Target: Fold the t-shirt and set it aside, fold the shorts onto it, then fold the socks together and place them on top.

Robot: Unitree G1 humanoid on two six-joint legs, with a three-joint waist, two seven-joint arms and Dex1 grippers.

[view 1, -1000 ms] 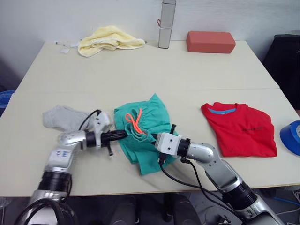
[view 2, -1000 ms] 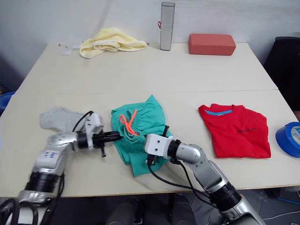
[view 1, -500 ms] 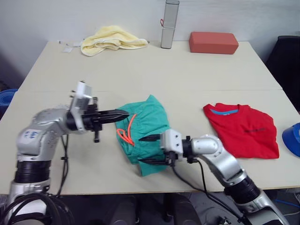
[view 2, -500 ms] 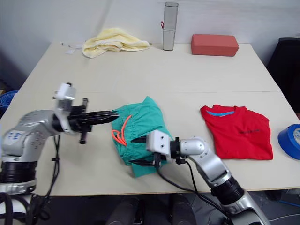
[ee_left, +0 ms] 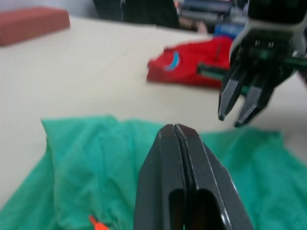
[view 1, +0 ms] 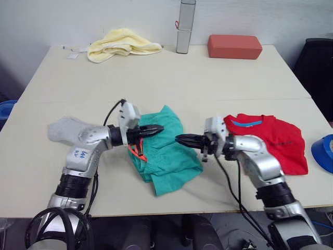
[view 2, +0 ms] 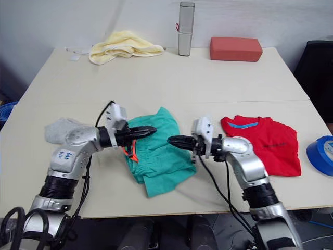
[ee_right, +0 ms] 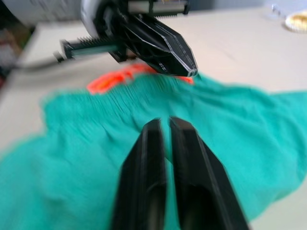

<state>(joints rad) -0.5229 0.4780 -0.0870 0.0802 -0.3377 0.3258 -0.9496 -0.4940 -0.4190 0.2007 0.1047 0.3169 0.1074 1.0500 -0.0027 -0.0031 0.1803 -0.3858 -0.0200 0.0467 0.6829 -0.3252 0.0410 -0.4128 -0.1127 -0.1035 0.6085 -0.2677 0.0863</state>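
Pale table point(view 1: 171, 78) carries everything. T-shirt point(view 1: 270, 140), red with blue neck lining, lies folded flat at the robot's right side of the table, well apart from the other garments. Shorts point(view 1: 169, 156), teal-green, lie folded over, fairly flat and a little wrinkled, at the near middle, one corner trailing toward the front edge; orange drawstring point(view 1: 136, 151) shows at the shorts' left edge, just below the left arm's fingers. Yellow towel point(view 1: 120, 44) bunched at the far left corner. Red brick-shaped block point(view 1: 234, 46) at the far edge, right of centre; tall grey cylinder point(view 1: 184, 26) stands upright just left of it. Socks point(view 1: 65, 129), light grey, lie in a small lump at the near left, partly behind the left forearm. Blue tape roll point(view 1: 323, 152) at the far right edge of the left eye view. Left gripper point(view 1: 156, 128) hangs over the upper part of the shorts, fingers pressed together with nothing between them; the left wrist view shows the two black fingers meeting along one seam above green cloth. Right gripper point(view 1: 180, 139) points toward it from the right, above the shorts' right edge, fingers nearly together with a thin gap and holding nothing. The two fingertip sets face each other, near but apart
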